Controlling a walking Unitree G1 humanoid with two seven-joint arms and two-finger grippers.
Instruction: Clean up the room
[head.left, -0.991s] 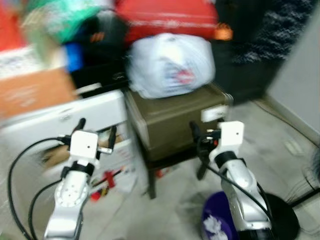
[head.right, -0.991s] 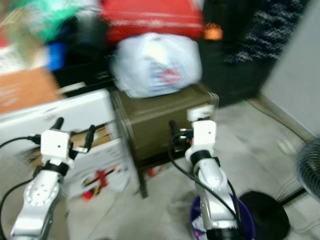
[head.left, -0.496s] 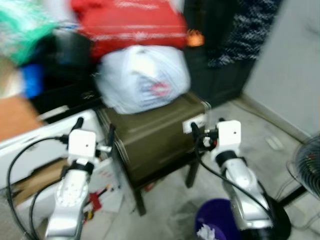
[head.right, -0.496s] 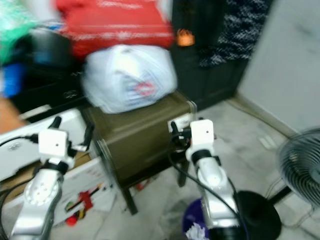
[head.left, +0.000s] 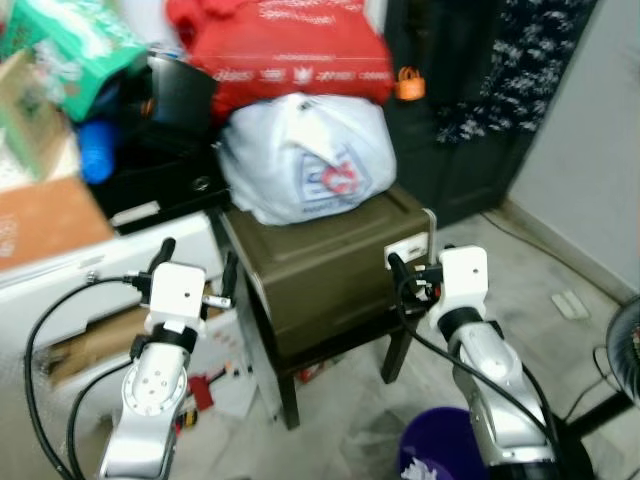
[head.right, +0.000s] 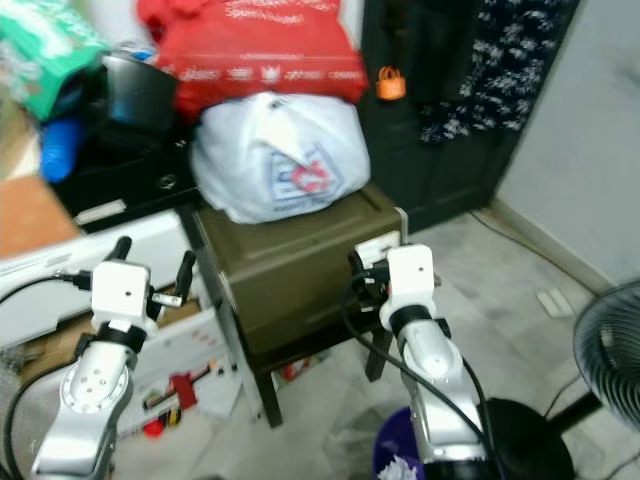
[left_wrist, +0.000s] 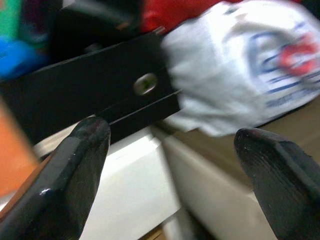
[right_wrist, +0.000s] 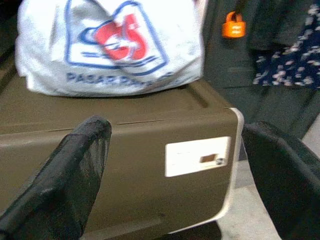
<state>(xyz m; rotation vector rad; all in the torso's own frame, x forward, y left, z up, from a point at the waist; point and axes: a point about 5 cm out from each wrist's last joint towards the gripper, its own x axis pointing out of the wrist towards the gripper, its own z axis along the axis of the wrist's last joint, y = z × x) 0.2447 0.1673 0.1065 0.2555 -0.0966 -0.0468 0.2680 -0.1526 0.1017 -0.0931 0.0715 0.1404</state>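
the left gripper (head.left: 196, 262) sits in the lower left of the left eye frame, its two black fingers (left_wrist: 75, 165) spread apart and holding nothing. the right gripper (head.left: 412, 272) sits right of centre, its fingers (right_wrist: 75, 165) also spread and empty, close in front of the right end of an olive-brown box (head.left: 325, 255).

that box rests on a dark low table (head.left: 300, 365) in the middle of the frame and carries a white label (right_wrist: 197, 158) on its end. a stuffed white plastic bag (head.left: 305, 157) with a red and blue logo lies on top of the box. a red bag (head.left: 280, 50) with white lettering is stacked above it, at the top centre.

a white box (head.left: 120, 260) stands at left, beside the olive one, with a black case (left_wrist: 100, 85) above it. a green packet (head.left: 75, 45) fills the upper left corner. a purple bin (head.left: 440, 460) sits on the floor at the lower right, and an orange padlock (right_wrist: 233, 25) hangs on the dark cupboard behind.
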